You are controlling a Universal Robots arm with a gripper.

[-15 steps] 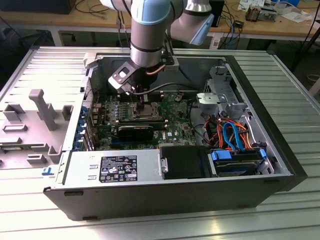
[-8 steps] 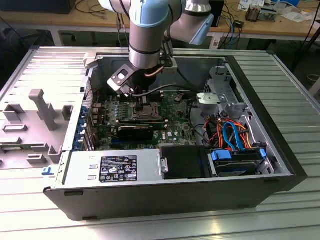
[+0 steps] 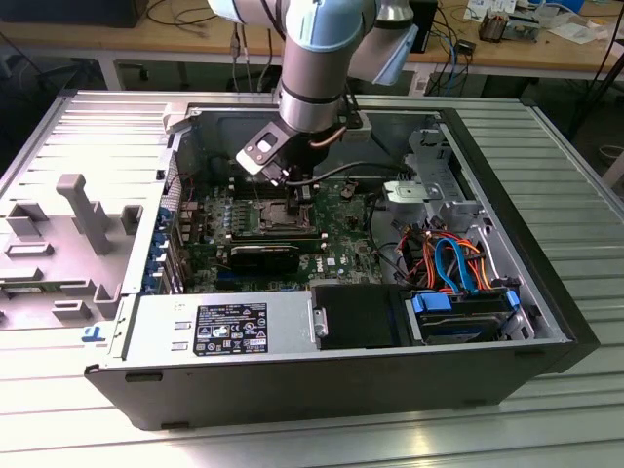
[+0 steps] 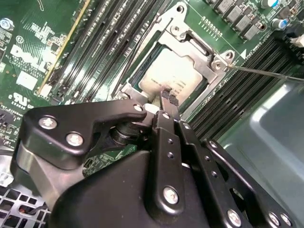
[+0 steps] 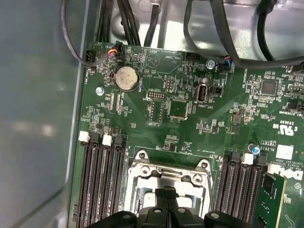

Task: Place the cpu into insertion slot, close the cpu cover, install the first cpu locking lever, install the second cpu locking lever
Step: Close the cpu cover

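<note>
Counts: 1 arm (image 3: 317, 78), 1 claw (image 4: 167, 97), 1 PC case (image 3: 292, 390) (lid off) on 1 table (image 3: 546, 429). Inside: 1 green mobo (image 5: 190, 118), 1 cpu (image 4: 175, 76) right at the claw tips, 1 cpu cover (image 4: 190, 35) framing it. Memory-slot banks: 2, one bank (image 5: 102, 175) either side of the claw, other bank (image 5: 242, 180) opposite. Coin batt (image 5: 126, 77): 1, out beyond the claw. PSU (image 3: 224, 327): 1, well apart from the claw. Grey panel (image 3: 58, 224): 1, outside the case.

Arm (image 3: 312, 97) steeply downward, pincer (image 4: 168, 99) tips tight together.
</note>
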